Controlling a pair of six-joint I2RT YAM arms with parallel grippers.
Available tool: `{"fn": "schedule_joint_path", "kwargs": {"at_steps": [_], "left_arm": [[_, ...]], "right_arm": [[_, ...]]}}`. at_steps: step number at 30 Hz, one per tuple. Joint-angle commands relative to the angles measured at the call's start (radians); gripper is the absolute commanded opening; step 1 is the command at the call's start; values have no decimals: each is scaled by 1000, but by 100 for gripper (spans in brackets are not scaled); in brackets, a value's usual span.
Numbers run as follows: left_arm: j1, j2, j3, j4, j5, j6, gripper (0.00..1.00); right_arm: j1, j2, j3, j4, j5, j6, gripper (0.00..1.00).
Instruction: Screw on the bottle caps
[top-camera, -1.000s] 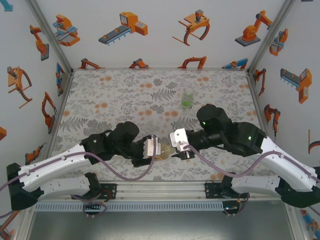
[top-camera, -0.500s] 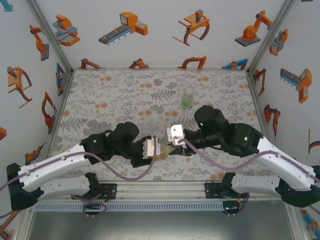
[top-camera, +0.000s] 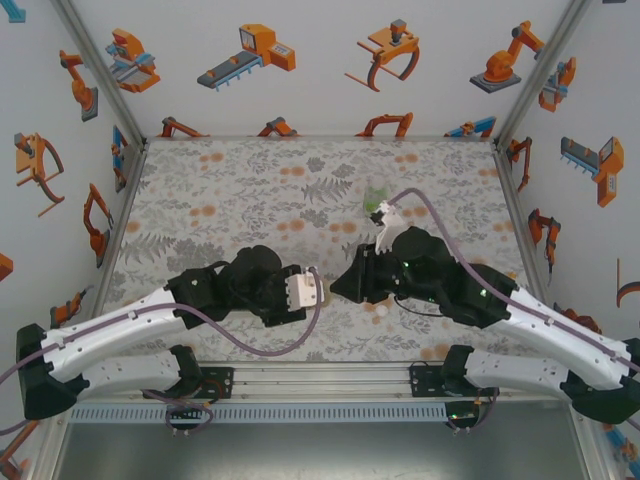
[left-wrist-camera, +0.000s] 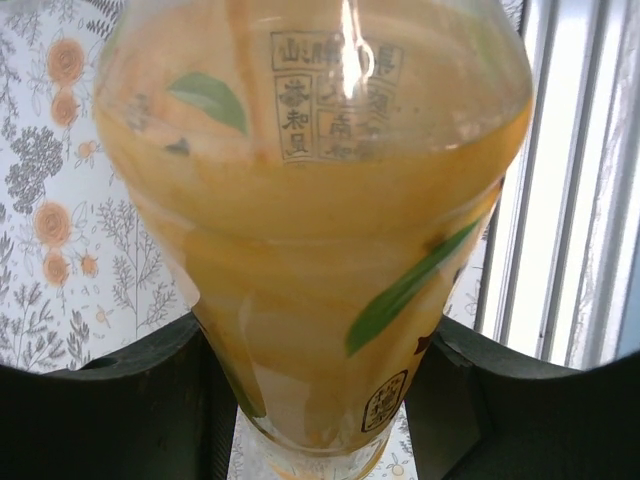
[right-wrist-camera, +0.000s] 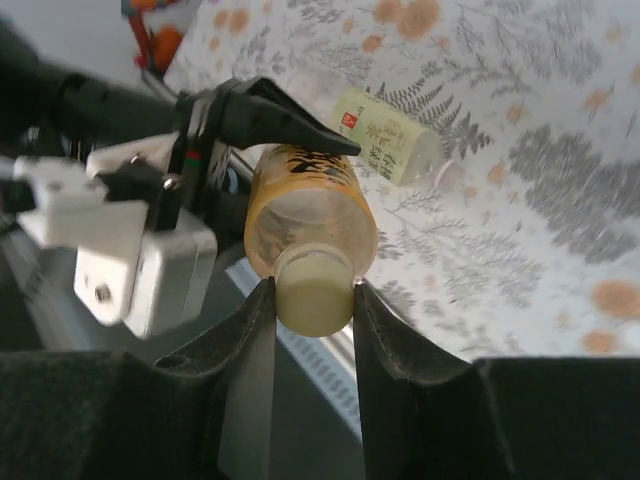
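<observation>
the left hand (left-wrist-camera: 318, 338) is clenched on the yellow-orange bottle (left-wrist-camera: 300, 200), one dark finger pressed against each side of its body. the bottle sits between the two hands, its neck pointing away from this hand and towards the other arm. it appears to be held off the tabletop (top-camera: 220, 190) rather than resting on it.

at the neck end, just past the left hand, a pale cap (right-wrist-camera: 310, 285) sits on the bottle's mouth. the right hand (right-wrist-camera: 312, 300) is grasping that cap, a finger touching it on either side. the cap looks seated squarely, but the pictures do not show how far down the thread it has gone.

beyond the right hand a pale-labelled bottle (right-wrist-camera: 385, 135) lies on its side on the tabletop. a cap (right-wrist-camera: 447, 176) sits at its mouth end, so that bottle appears capped. farther out from the right hand, well apart from both hands, a green-labelled bottle (top-camera: 375, 198) stands upright. it is too small to tell whether it wears a cap.

judging from this, the task is in its early part. the first bottle is being capped and probably needs more turning. the lying bottle appears to have its cap on already. the green-labelled one needs checking.
</observation>
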Motion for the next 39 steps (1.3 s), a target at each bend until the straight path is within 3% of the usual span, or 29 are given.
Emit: {"fn": "schedule_joint_path", "kwargs": {"at_steps": [1,4,8,13,17,25,33,39], "left_arm": [[-6,-6,39,58,5,26,0],[-7,-16,33,78,-1,26,0],[-6,-15,28,91,5,28,0],[-7,2,37,84,29,28,0],[-7,7,37,87,44,24,0],[-7,-15,38,59,95,33,0],[-8,-35,39,38,185,48,0],[-8,-33,50,24,200,45,0]], "right_arm": [[1,-29,-45,57,129,365,0],[1,-24,-38,52,119,378,0],[0,-11,-22,52,99,322,13],[1,11,49,66,48,123,44],[-1,-4,104,48,30,-84,56],[-1,-67,166,46,-2,-559,53],[-1,-66,213,-63,-386,-1120,44],[2,-6,278,-225,-568,-1441,49]]}}
